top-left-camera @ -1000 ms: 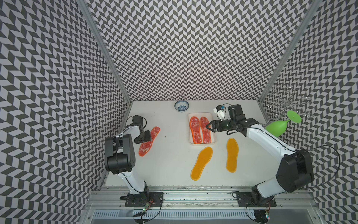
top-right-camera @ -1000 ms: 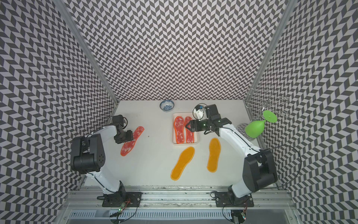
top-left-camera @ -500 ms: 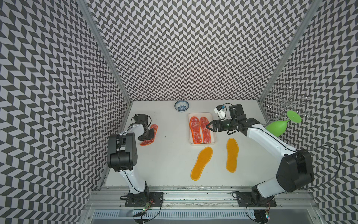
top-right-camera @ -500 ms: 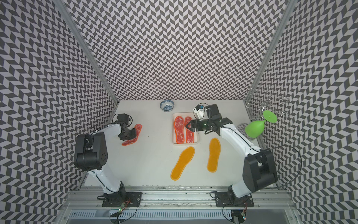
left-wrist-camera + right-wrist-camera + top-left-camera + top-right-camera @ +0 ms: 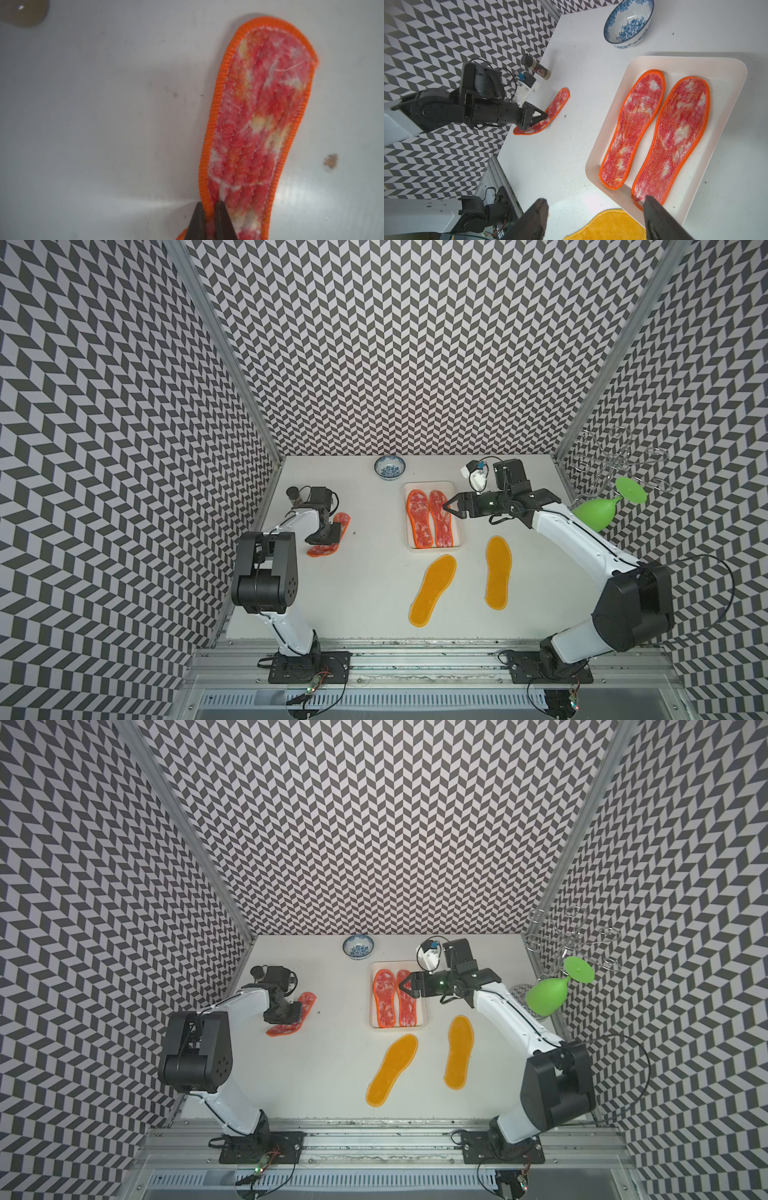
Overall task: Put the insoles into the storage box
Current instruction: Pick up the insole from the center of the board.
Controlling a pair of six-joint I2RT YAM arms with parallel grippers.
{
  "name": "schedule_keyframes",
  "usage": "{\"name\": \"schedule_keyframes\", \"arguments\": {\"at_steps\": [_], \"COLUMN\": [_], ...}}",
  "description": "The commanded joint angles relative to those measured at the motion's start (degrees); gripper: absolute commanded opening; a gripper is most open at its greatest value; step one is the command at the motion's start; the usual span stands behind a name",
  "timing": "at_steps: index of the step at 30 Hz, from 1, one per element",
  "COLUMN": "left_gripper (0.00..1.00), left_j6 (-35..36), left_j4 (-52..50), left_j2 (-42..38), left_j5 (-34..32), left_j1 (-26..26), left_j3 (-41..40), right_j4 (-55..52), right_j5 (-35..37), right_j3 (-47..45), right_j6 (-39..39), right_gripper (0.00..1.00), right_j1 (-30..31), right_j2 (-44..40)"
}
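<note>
Grasp made: left gripper (image 5: 208,206) pinches mottled insole (image 5: 259,116) edge; next, carry to storage box (image 5: 428,485) under spread right gripper (image 5: 595,202).

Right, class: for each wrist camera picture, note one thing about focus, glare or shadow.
Left wrist view: soft throughout, with a pale glare streak on the table beside the shut left claw pinching the mottled insole. Right wrist view: storage box crisp, casting a faint shadow; the open right claw looks blurred.
</note>
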Motion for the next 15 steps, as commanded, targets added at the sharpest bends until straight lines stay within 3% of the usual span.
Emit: {"name": "schedule_keyframes", "arguments": {"at_steps": [1, 10, 15], "left_gripper": [0.0, 0.0, 0.0], "left_j6": [5.06, 19.19, 26.82], "left_j4": [-1.63, 2.8, 7.81], "left_j2": [-5.62, -16.81, -22.91], "left_j5": [1.6, 1.19, 4.6], "left_j1": [-3.58, -18.41, -24.9], "left_j3": [1.13, 3.1, 2.14], "right_j4": [1.68, 0.89, -0.33], "right_j5": [0.09, -1.81, -6.19], "right_j3": [3.89, 12.04, 14.1], "right_j6": [-0.47, -2.91, -4.48], "right_gripper": [0.74, 0.73, 0.72], "right_j1": [-0.97, -1.65, -1.67], "right_j2": [-0.56, 2.44, 3.88]}}
